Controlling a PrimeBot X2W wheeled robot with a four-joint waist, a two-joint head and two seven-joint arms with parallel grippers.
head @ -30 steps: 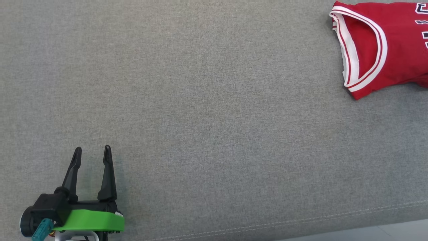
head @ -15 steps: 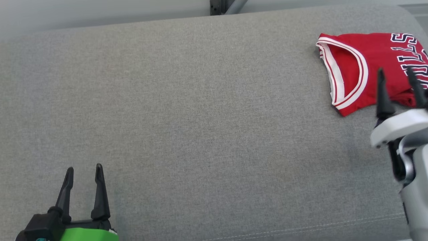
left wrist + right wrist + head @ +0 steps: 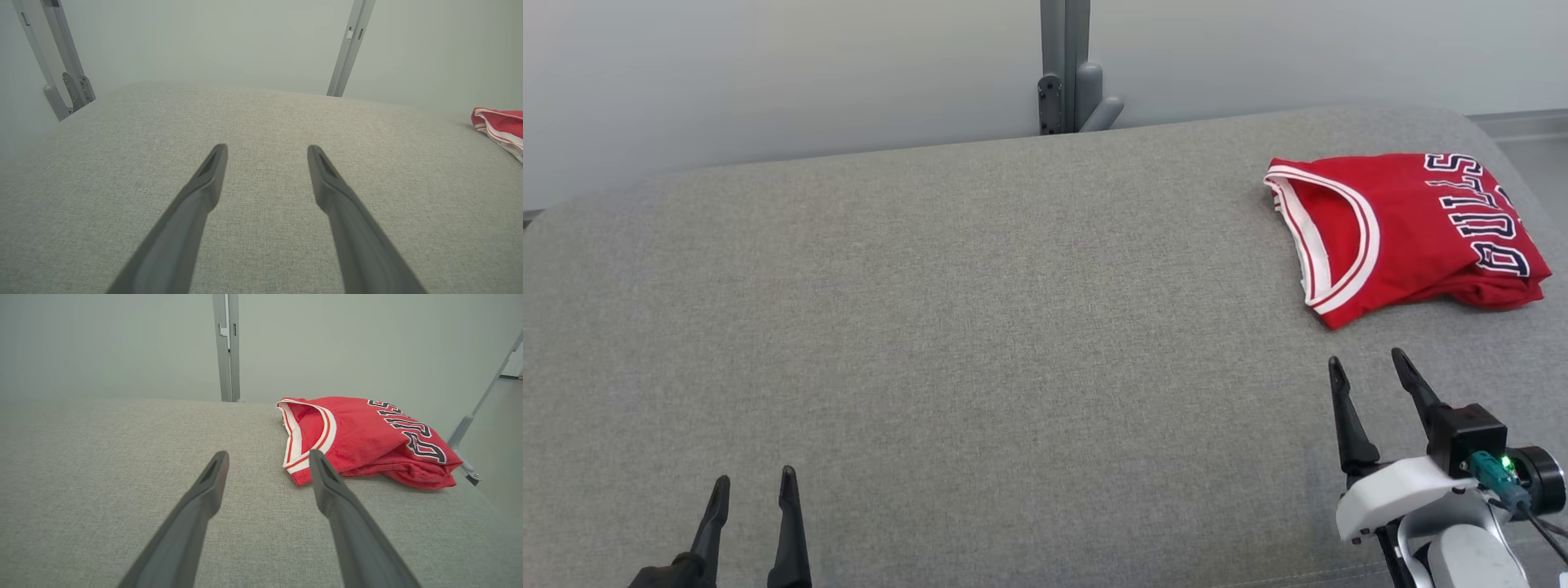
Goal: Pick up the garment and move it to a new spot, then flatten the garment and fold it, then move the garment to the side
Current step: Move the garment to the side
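Observation:
The garment point(image 3: 1401, 229) is a red jersey with white trim and dark lettering, folded into a compact bundle at the far right of the grey padded surface point(image 3: 980, 327). It also lies ahead and right of the fingers in the right wrist view point(image 3: 367, 437), and its edge peeks in at the left wrist view's right border point(image 3: 500, 126). My right gripper point(image 3: 1368, 363) stands open just short of the garment, apart from it, nothing between its fingers. At the lower left my left gripper point(image 3: 753, 483) is open and empty, far from the garment.
A pale wall stands behind the surface, with a grey metal post and bracket point(image 3: 1066, 73) at its back edge. Another slanted grey strut point(image 3: 470, 428) sits past the surface's right end. The surface's rounded right edge is close to the garment.
The head camera has tilted up, so the whole scene shifted down and the wall came into view. My right gripper has drawn back from over the garment toward the near edge.

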